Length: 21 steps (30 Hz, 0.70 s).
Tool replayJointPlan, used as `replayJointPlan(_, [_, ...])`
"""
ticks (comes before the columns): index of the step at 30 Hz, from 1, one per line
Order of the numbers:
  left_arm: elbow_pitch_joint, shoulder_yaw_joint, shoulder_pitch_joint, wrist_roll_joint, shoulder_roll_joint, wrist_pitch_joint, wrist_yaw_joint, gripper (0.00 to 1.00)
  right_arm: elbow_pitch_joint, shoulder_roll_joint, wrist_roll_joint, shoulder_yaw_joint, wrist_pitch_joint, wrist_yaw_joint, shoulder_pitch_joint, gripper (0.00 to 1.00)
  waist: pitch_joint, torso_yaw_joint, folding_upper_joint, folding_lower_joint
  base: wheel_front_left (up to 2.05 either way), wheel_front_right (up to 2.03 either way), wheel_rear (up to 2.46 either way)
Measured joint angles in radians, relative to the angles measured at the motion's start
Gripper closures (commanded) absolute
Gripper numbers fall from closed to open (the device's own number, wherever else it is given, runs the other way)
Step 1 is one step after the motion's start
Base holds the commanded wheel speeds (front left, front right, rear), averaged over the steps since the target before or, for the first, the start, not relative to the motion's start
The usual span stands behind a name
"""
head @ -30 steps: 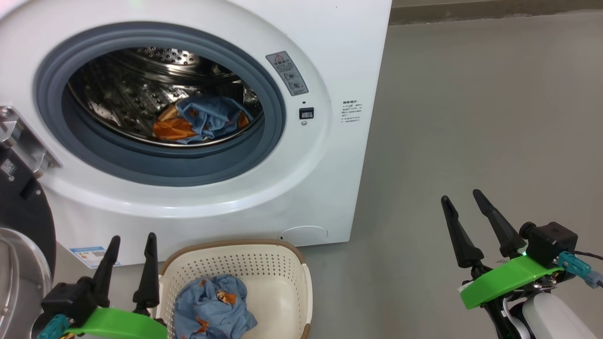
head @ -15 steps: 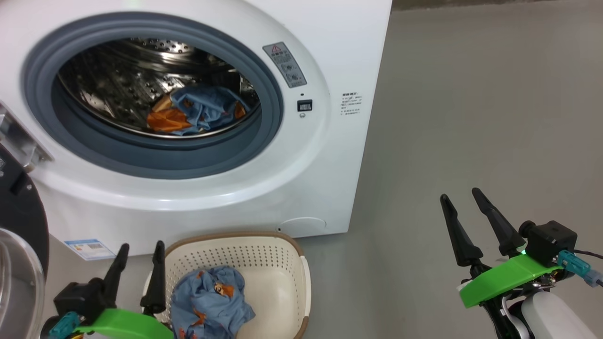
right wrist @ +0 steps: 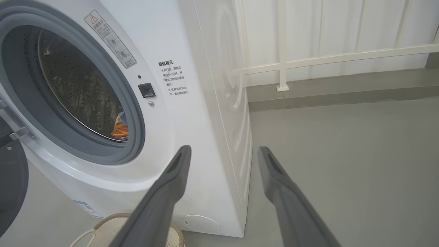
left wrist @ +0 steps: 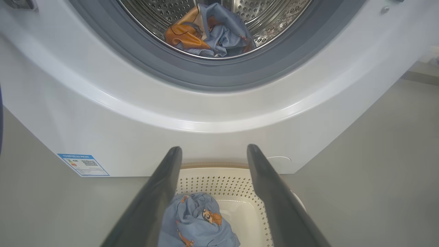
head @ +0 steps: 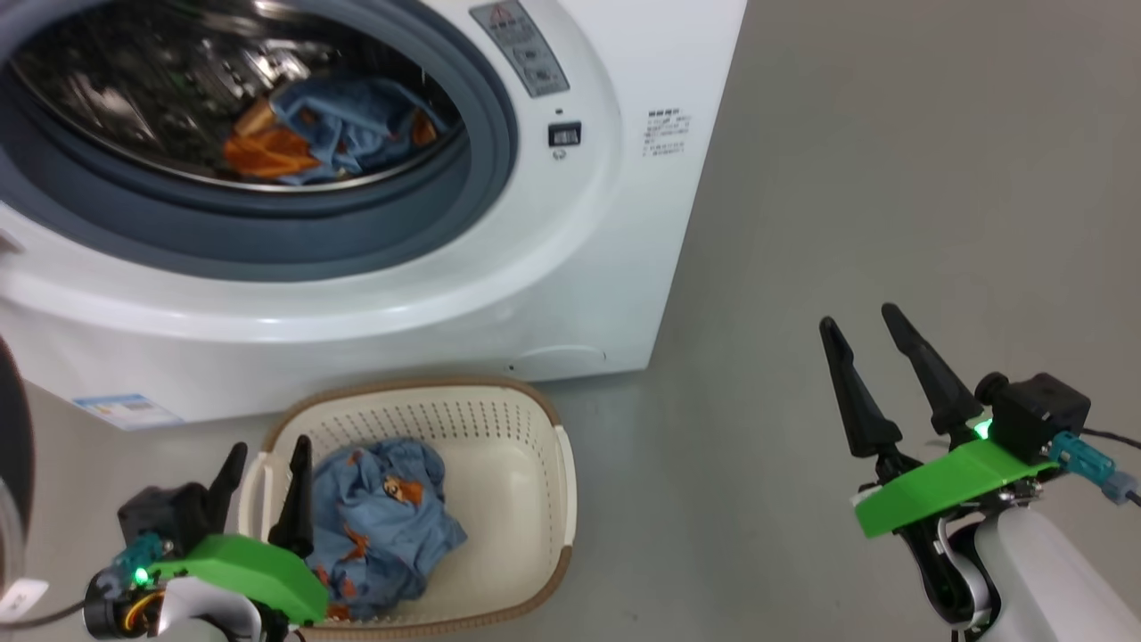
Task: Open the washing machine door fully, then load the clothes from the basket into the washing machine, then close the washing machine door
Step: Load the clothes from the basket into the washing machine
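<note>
the jaws of both grippers are spread wide and nothing is held.

head view: the left gripper [head: 269, 446] is poised at the left rim of the basket [head: 535, 419], just beside the bunched piece of the clothes [head: 383, 508] lying in its left half. the right gripper [head: 858, 316] is held over bare floor [head: 891, 178], well apart from the work. a second piece [head: 339, 125] is seen in the drum of the washing machine [head: 615, 267], whose opening is uncovered.

left wrist view: the fabric is framed between the fingers [left wrist: 161, 192], below their tips. the descent is best made straight down onto the highest fold, so that the basket wall is not struck. the jaws are to be closed only once the tips are sunk into the bundle, as a shallow pinch is likely to shed a loose layer. the lift is to be carried clear of the basket rim and over the grey door seal [left wrist: 192, 73].

right wrist view: the washing machine door [right wrist: 10, 185] is swung aside at the left. the right arm is best left parked.
</note>
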Motion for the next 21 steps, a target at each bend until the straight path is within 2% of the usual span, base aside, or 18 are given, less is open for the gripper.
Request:
replayJointPlan(10, [0.205, -0.02, -0.159, -0.009, -0.014, 0.003, -0.053, 0.0, -0.019, 0.006, -0.008, 0.001, 0.0, 0.0, -0.072, 0.0, 0.13, -0.02, 0.0, 0.0001, 0.0, 0.0, 0.0])
replayJointPlan(21, [0.404, -0.048, -0.341, -0.028, -0.021, 0.009, -0.086, 0.0, -0.041, 0.017, -0.019, 0.003, 0.0, 0.0, -0.159, 0.0, 0.292, -0.04, 0.0, 0.0, 0.0, 0.0, 0.0])
